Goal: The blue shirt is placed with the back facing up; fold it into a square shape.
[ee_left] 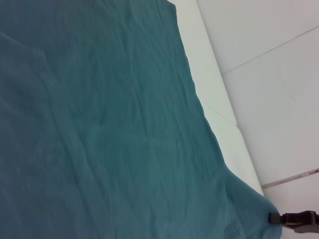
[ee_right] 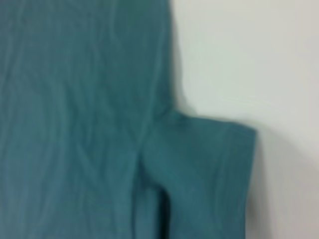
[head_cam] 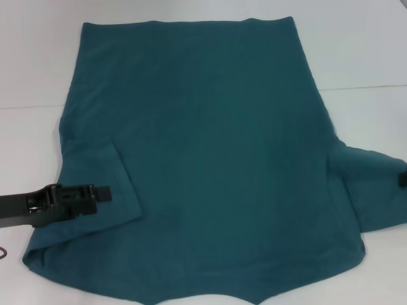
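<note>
Folding is barely begun: the large teal-blue cotton shirt [head_cam: 210, 146] lies back-up across the white tabletop [head_cam: 362, 51], left sleeve already turned inward, right sleeve spread toward the right edge. Left end effector [head_cam: 102, 192] rests on that sleeve fold, partly open; right end effector [head_cam: 403, 179] touches the right sleeve, closed. Side and crosswise folds remain.

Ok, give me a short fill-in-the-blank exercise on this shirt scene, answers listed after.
1. The blue shirt lies spread on a ____ table.
2. The sleeve already folded over the body is on the robot's ____ side.
3. The left gripper is over that folded ____.
4. The right gripper is at the tip of the ____ sleeve.

Answers: white; left; sleeve; right
</note>
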Controlling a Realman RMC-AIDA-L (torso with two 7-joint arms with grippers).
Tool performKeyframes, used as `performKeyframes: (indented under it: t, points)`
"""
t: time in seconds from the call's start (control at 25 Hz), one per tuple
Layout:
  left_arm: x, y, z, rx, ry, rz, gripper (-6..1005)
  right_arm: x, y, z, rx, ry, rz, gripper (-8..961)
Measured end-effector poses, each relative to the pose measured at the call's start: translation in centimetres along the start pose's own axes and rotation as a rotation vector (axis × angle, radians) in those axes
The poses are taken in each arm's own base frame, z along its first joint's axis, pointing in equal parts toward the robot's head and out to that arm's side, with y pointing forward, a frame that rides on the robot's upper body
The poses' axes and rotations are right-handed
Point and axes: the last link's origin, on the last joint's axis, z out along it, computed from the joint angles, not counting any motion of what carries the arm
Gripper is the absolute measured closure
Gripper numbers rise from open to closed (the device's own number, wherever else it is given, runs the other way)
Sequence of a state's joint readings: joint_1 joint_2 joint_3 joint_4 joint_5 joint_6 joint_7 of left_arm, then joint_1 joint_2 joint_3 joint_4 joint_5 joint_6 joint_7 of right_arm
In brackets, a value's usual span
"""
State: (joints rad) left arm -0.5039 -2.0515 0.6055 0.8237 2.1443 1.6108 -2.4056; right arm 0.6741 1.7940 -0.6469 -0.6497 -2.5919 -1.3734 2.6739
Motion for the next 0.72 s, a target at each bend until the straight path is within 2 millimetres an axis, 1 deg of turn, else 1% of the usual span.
performKeyframes:
  t: [0.12, 0.28, 0.44, 0.48, 0.56, 0.72]
  points:
    - [0.0, 0.0, 0.0, -0.001, 0.000, -0.001, 369, -0.8, 0.3, -0.6, 0.046, 0.005, -0.031, 932]
    - [0.0, 0.1, 0.0, -0.003, -0.002, 0.000, 370, -2.4, 1.1, -1.7, 0.091, -0.026, -0.058, 932]
    - [-0.1, 0.0, 0.0, -0.004, -0.002, -0.003, 370, -3.5, 2.6, -2.4, 0.078, -0.049, -0.083, 931]
    - [-0.2, 0.0, 0.0, -0.004, -0.002, -0.004, 370, -3.6, 3.0, -2.4, 0.070, -0.048, -0.089, 931]
    - [-0.2, -0.1, 0.0, -0.003, -0.001, -0.006, 370, -3.7, 4.5, -2.0, 0.032, -0.024, -0.112, 931]
    - [-0.2, -0.2, -0.1, 0.003, 0.004, -0.007, 370, -2.9, 7.3, -0.6, -0.035, 0.057, -0.162, 931]
